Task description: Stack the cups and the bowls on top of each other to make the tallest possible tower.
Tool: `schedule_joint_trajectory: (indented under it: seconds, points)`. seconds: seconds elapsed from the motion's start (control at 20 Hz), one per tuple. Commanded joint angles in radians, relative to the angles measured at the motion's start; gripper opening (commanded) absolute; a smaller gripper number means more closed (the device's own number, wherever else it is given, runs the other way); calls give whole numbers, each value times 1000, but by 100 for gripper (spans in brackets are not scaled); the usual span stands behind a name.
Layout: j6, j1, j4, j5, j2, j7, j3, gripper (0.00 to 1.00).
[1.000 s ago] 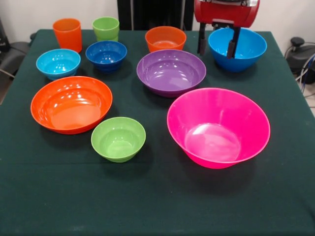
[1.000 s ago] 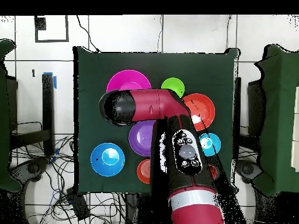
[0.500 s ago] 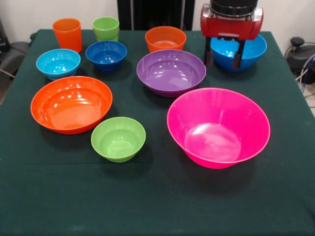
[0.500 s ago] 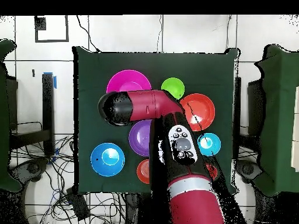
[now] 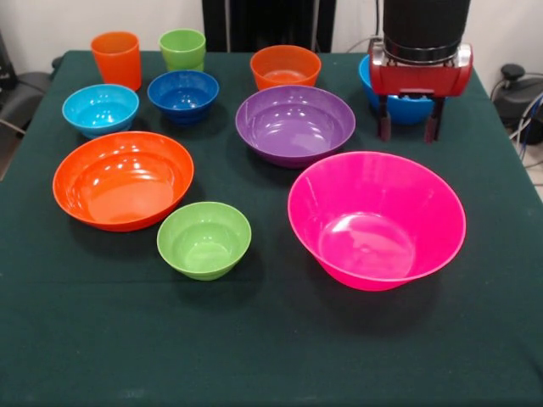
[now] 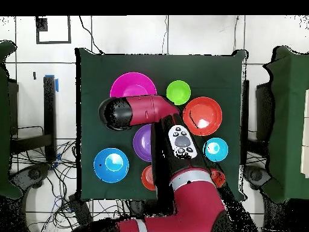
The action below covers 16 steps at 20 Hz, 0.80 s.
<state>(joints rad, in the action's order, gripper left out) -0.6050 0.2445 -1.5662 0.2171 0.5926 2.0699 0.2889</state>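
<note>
Front view: gripper (image 5: 408, 130) hangs with fingers apart at the near rim of the big blue bowl (image 5: 399, 108), far right.
No writing is legible. Every bowl sits singly on the green cloth (image 5: 254, 339); orange cup (image 5: 116, 58) and lime-green cup (image 5: 182, 49) stand far left.

A dark green cloth covers the worktop (image 5: 76, 339). Along its far edge stand an orange cup (image 5: 116, 58), a green cup (image 5: 182, 48), a small orange bowl (image 5: 285, 66) and a blue bowl (image 5: 370, 75). The pink bowl (image 5: 376, 219), purple bowl (image 5: 294, 124), wide orange bowl (image 5: 123, 179) and small green bowl (image 5: 204, 239) sit apart mid-worktop.
</note>
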Motion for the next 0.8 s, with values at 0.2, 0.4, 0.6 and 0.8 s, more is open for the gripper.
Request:
schedule_joint_trajectory:
  seconds: [0.2, 0.4, 0.6, 0.8]
  points:
    - [19, 14, 4, 35, -23, -75, 99, 100]
    - [4, -4, 57, 70, -22, -99, 92, 100]
    - [18, -32, 111, 88, -45, -79, 72, 100]
    - [21, -30, 128, 88, -72, -86, 72, 100]
